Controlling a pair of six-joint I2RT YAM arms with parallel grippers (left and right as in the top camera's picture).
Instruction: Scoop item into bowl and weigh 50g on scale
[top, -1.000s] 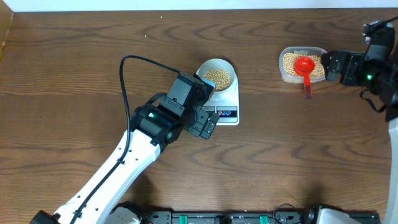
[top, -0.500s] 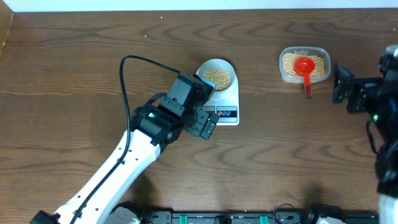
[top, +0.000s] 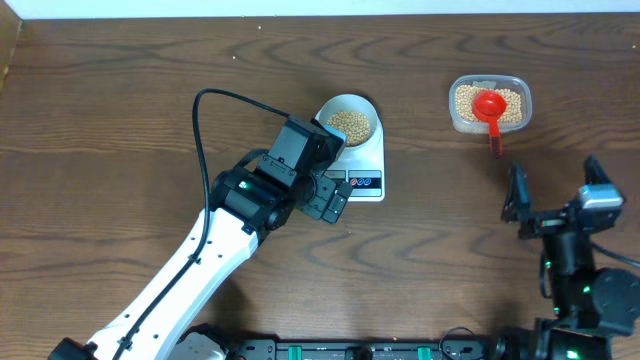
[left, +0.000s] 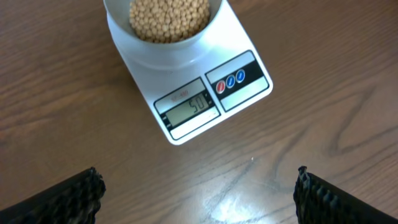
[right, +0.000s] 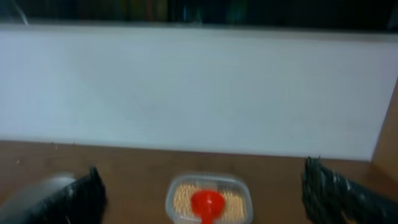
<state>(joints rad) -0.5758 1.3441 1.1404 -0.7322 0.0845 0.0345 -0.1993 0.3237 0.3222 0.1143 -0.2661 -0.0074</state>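
The pale bowl (top: 349, 120) holds tan beans (top: 351, 124) and stands on the white scale (top: 365, 160). In the left wrist view the bowl (left: 163, 38) is at the top and the scale's display (left: 189, 109) reads 50. My left gripper (top: 336, 199) is open and empty just in front of the scale; its fingers (left: 198, 198) frame bare table. My right gripper (top: 553, 193) is open and empty at the right front, well back from the clear tub (top: 488, 105) of beans with the red scoop (top: 490, 108) resting in it. The right wrist view shows the tub (right: 209, 199) and scoop (right: 207, 204) ahead.
The red scoop's handle sticks out over the tub's front edge onto the table. A black cable (top: 205, 120) loops above the left arm. A white wall (right: 199, 87) stands behind the table's far edge.
My right gripper has pulled back from beside the tub toward the table's front right, open and empty. The scoop stays in the tub. The left arm has not moved.
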